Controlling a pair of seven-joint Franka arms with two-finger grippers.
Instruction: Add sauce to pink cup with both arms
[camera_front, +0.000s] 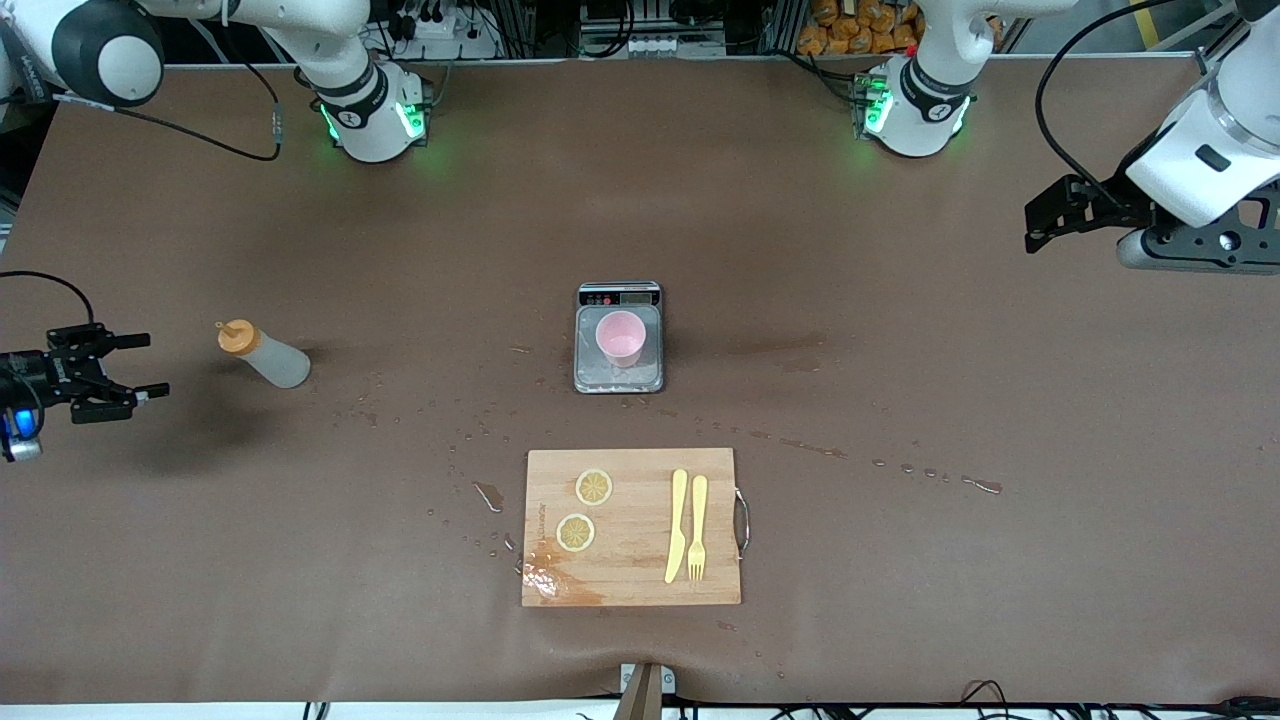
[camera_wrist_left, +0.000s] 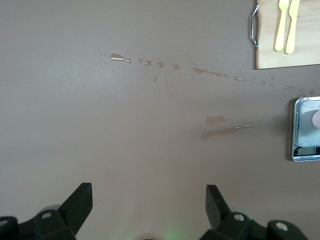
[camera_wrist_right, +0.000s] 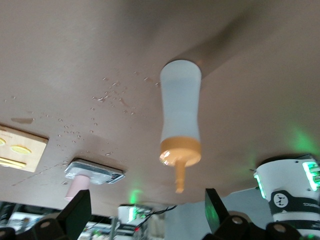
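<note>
The sauce bottle, whitish with an orange nozzle cap, stands on the brown table toward the right arm's end. My right gripper is open and empty, held sideways a short way from the bottle, its fingers pointing at it. In the right wrist view the bottle lies ahead of the open gripper. The pink cup stands on a grey scale at the table's middle; it also shows in the right wrist view. My left gripper is open and empty, raised over the left arm's end.
A wooden cutting board with two lemon slices, a yellow knife and fork lies nearer the front camera than the scale. Spilled drops dot the table around it. The left wrist view shows the scale's edge.
</note>
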